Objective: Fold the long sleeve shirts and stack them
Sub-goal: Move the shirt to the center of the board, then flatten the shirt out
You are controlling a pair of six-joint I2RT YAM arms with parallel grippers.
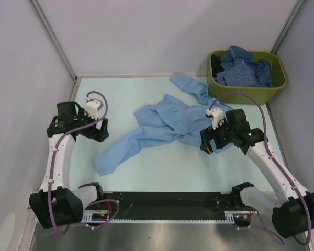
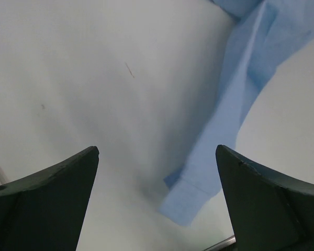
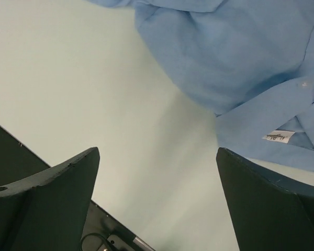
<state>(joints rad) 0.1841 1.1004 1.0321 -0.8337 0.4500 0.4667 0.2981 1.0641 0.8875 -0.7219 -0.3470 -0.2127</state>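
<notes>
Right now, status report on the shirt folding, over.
Left pincer open, right pincer open, both empty. Light blue shirt crumpled on table, unfolded. Darker shirts in green bin; nothing blocking.

The top external camera sits high above and behind the two arm bases, looking forward and down over the whole surface (image 1: 162,162), out to the back wall and the olive-green bin (image 1: 246,90) in the far right corner. The left wrist camera hangs close over the surface, looking past the left end effector (image 2: 157,148), whose dark fingers (image 2: 47,204) fill both lower corners, onto a sleeve cuff of the light blue shirt (image 2: 235,104). The right wrist camera looks down just as near past the right end effector (image 3: 157,149) onto the shirt's body and sewn label (image 3: 278,137). All three views share that shirt and the pale surface.
</notes>
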